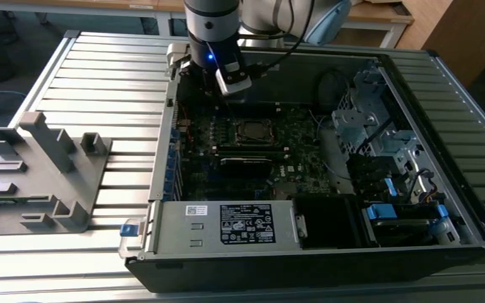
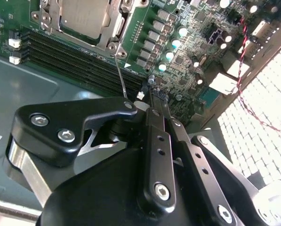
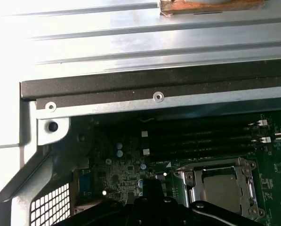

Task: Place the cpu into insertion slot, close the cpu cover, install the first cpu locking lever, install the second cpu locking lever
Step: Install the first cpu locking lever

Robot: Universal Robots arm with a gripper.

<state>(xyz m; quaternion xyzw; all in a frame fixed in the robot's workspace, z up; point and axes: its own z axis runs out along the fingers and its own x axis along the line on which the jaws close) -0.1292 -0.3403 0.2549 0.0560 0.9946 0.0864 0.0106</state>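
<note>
Ribbed aluminium table (image 1: 99, 69): grey plastic fixture (image 1: 36, 177) at the exterior view's left, open black computer case (image 1: 310, 274) right of it. Black gripper (image 2: 148, 94) hovers inside by the case's far wall, free space around, fingers (image 2: 155, 117) pinched together, empty. Small silvery-grey square cpu (image 1: 252, 130) sits socketed, thin silvery cpu cover frame (image 2: 113, 26) down over it.

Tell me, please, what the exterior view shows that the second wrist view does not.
The exterior view takes in the whole open computer case, the arm above its far side, the labelled power supply and a grey fixture on the slatted table at the exterior view's left. The second wrist view adds close detail: the cpu cover lying flat around the cpu, a thin metal rod beside the socket, and a red-and-black twisted wire. Both show the cpu seated in its socket on the motherboard.
</note>
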